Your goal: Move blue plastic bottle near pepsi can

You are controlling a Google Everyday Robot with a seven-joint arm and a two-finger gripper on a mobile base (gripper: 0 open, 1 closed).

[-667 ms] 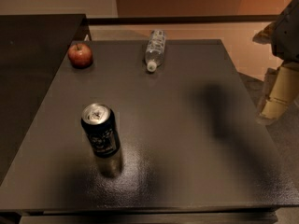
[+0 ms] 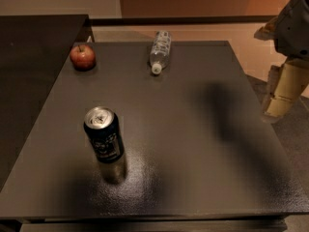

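Note:
The blue plastic bottle (image 2: 160,50) lies on its side at the far edge of the dark table (image 2: 193,129), its white cap pointing toward me. The pepsi can (image 2: 104,135) stands upright at the near left of the table, silver top up. My gripper (image 2: 281,92) hangs at the right edge of the view, beside and above the table's right side, far from both the bottle and the can. It holds nothing that I can see.
A red apple (image 2: 82,57) sits at the far left corner of the table. A second dark surface (image 2: 34,57) adjoins on the left. The arm's shadow falls on the right half of the table.
My gripper has shifted very slightly up and to the left. The bottle, can and apple have not moved.

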